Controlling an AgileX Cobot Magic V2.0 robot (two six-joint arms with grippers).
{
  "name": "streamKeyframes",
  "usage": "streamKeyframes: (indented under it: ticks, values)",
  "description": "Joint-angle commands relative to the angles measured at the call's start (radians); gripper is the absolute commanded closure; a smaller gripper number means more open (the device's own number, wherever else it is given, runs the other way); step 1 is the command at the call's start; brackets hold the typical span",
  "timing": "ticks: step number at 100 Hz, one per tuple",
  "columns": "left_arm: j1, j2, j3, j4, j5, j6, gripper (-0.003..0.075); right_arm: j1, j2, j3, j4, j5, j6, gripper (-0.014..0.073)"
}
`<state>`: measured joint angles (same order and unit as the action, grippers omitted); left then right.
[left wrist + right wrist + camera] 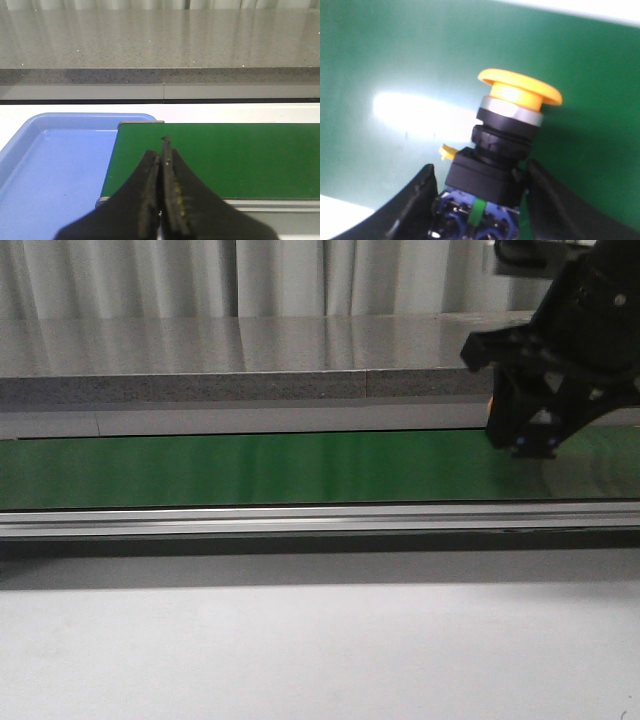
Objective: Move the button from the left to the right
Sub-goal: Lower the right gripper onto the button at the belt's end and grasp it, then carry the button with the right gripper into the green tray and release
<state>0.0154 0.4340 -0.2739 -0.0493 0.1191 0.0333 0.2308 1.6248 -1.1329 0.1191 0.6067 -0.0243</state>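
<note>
Belt (250, 468) of green runs across the worktop (300, 640) from the left edge to the right in the front view, with a silver rail (300, 518) along its near side and a grey stone ledge (240, 360) behind it. Near the right edge the right claw (535, 440) hangs low over the belt; a sliver of orange shows at its left side, but the button itself is too hidden there to make out.

In the left wrist view the left claw (162, 165) is closed on nothing, its two dark fingers (147, 185) pressed together. It points nearly level toward the left end of the belt (225, 155), just beside a blue tray (30, 150) that sits at the worktop's left edge.

In the right wrist view the button (505, 145) sits between the right claw's (480, 200) fingers (417, 200), which grip its dark boxy body on both sides. Its orange-yellow cap is tilted, above the green belt (395, 60). Whether the button touches the belt cannot be told.
</note>
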Motion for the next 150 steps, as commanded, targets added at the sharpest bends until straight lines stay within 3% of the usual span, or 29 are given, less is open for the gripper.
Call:
streamKeyframes:
  ticks: [1, 22, 44, 66, 98, 123, 150]
  values:
    - [-0.008, 0.004, -0.03, -0.01, -0.074, -0.003, 0.0741, -0.046, -0.061, -0.085, -0.04, 0.002, -0.007, 0.0403]
    - [-0.008, 0.004, -0.03, -0.01, -0.074, -0.003, 0.0741, -0.206, -0.061, -0.215, -0.175, 0.052, -0.008, 0.0403]
    - [-0.008, 0.004, -0.03, -0.01, -0.074, -0.003, 0.0741, -0.406, -0.051, -0.233, -0.316, -0.006, -0.008, 0.0403]
    - [-0.008, 0.004, -0.03, -0.01, -0.074, -0.003, 0.0741, -0.556, 0.016, -0.232, -0.336, -0.002, -0.008, 0.0403]
    - [-0.008, 0.004, -0.03, -0.01, -0.074, -0.003, 0.0741, -0.609, 0.157, -0.232, -0.327, 0.064, -0.008, 0.0403]
    - [-0.008, 0.004, -0.03, -0.01, -0.074, -0.003, 0.0741, -0.609, 0.212, -0.232, -0.198, 0.061, -0.098, 0.0403]
    - [-0.008, 0.004, -0.03, -0.01, -0.074, -0.003, 0.0741, -0.609, 0.235, -0.232, -0.182, 0.056, -0.098, 0.039]
